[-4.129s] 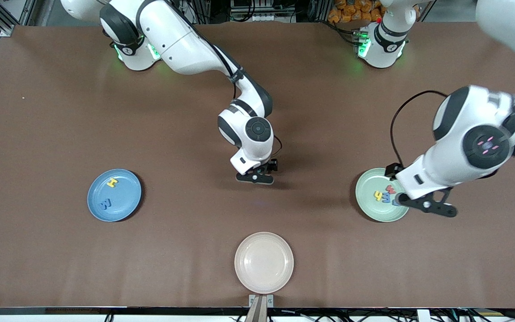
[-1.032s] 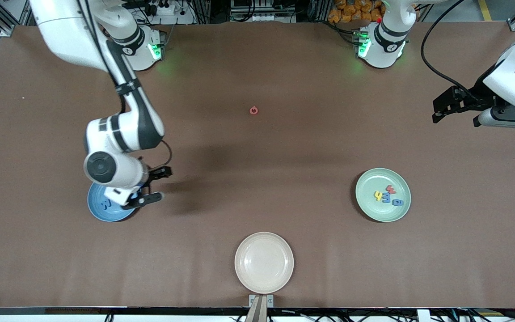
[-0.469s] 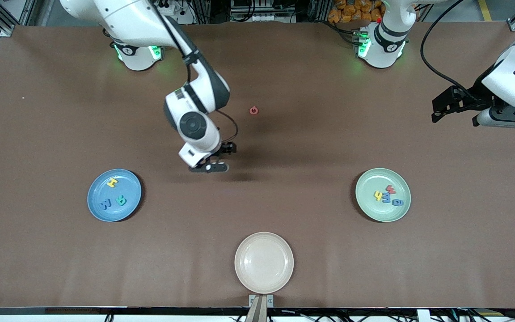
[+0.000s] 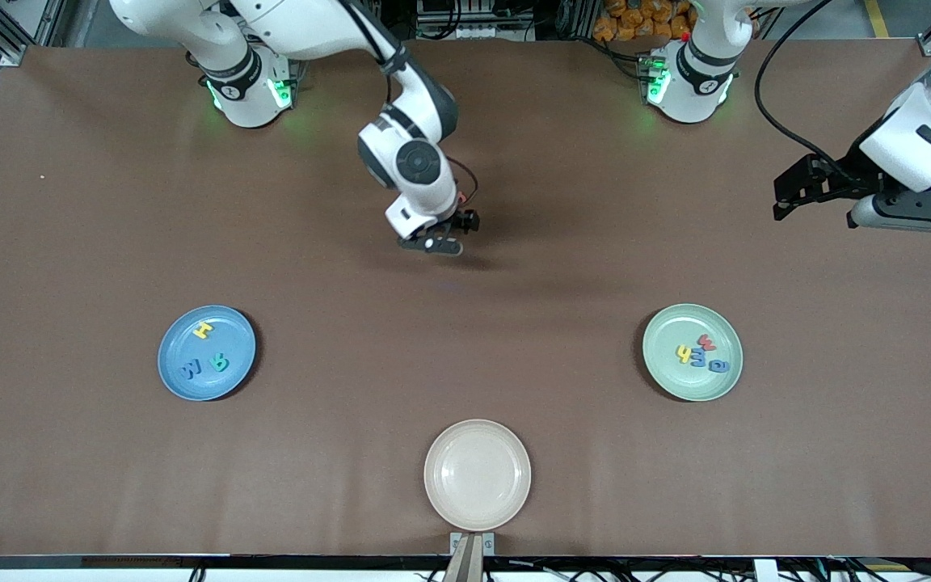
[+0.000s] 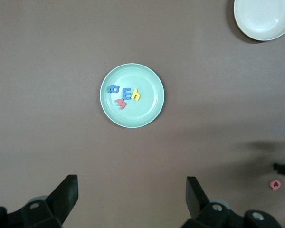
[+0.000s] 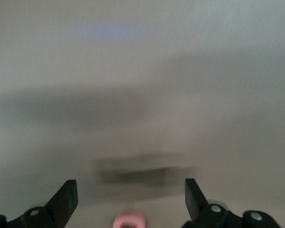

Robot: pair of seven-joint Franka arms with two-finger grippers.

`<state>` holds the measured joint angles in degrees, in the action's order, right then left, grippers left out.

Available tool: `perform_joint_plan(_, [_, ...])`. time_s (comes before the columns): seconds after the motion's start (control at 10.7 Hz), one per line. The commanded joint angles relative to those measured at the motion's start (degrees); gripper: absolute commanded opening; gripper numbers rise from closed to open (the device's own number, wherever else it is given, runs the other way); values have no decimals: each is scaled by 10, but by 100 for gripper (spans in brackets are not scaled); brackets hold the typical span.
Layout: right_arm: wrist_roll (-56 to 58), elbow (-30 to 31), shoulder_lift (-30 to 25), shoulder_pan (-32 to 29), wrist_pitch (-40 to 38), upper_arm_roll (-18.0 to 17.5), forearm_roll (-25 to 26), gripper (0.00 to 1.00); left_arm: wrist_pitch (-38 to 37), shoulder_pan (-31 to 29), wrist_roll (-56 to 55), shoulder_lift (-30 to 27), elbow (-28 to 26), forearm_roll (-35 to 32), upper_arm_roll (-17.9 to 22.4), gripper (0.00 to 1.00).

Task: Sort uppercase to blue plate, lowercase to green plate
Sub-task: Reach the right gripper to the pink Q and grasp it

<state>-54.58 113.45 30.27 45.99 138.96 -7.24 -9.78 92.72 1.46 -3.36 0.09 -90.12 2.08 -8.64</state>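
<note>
The right tool (image 4: 436, 242) hangs low over the middle of the tabletop (image 4: 69, 202), toward the robots' bases, and its fingers (image 6: 61, 199) are spread wide with nothing between them. In the right wrist view a small pink-red shape, the red Q (image 6: 129, 221), lies on the brown surface between the two fingers, at the lower edge of the picture. In the front view the arm covers this letter. The left wrist view shows it as a small red ring shape on the bare tabletop, well apart from every plate.

The blue plate (image 4: 170, 380) stands toward the right arm's end. On it lie the yellow H (image 4: 203, 330), the blue N (image 4: 191, 370) and the teal R (image 4: 218, 363), the H farther from the front camera than the other two.

The green plate (image 4: 667, 376) stands toward the left arm's end and carries four letters close together: the red w (image 4: 706, 341), the yellow h (image 4: 684, 353), the blue m (image 4: 699, 358) and the blue g (image 4: 720, 365).

The cream plate (image 4: 441, 493) is nearest to the front camera, between the other two plates, with no letter on it.

The left tool (image 5: 130, 202) waits high over the left arm's end of the tabletop, released and holding nothing.
</note>
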Motion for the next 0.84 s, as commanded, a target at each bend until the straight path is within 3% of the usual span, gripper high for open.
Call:
perform_joint_plan(0.0, [-71, 49, -23, 1, 23, -20, 38, 100, -5, -4, 2, -7, -3, 10, -3, 100])
perform_joint_plan(0.19, [-108, 52, -15, 17, 29, -21, 62, 100, -5, -2, 0, -6, -3, 8, -3, 100])
perform_joint_plan(0.75, [-127, 51, 4, 25, 65, -23, 64, 100, -4, -5, 1, -4, -3, 7, -3, 100])
